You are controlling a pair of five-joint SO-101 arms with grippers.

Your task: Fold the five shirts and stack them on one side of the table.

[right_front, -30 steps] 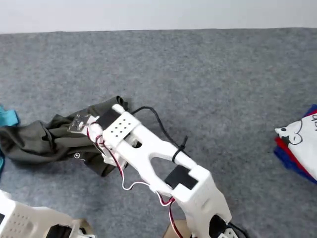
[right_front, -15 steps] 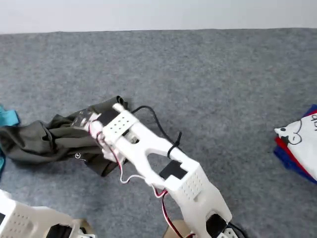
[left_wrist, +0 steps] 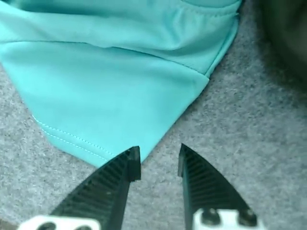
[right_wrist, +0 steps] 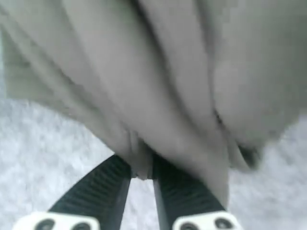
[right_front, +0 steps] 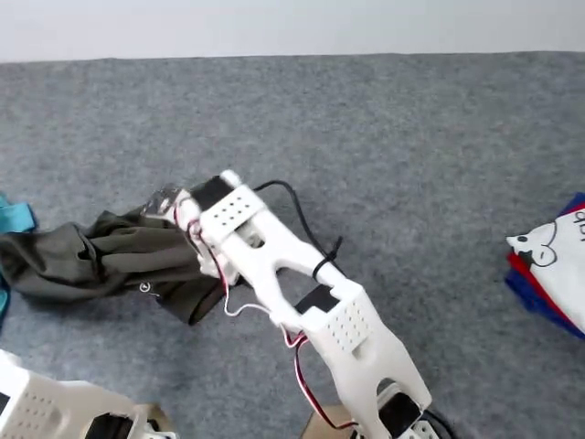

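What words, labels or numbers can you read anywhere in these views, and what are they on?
No text is legible.
On the white folded shirt: dark print, cut off by the picture's edge, unreadable.
On the dark olive shirt: small round white mark, too small to read.

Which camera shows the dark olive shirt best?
The high view: the dark olive shirt lies bunched, mostly visible. The right wrist view shows a fold pinched in the right gripper; the left wrist view, a dark corner.
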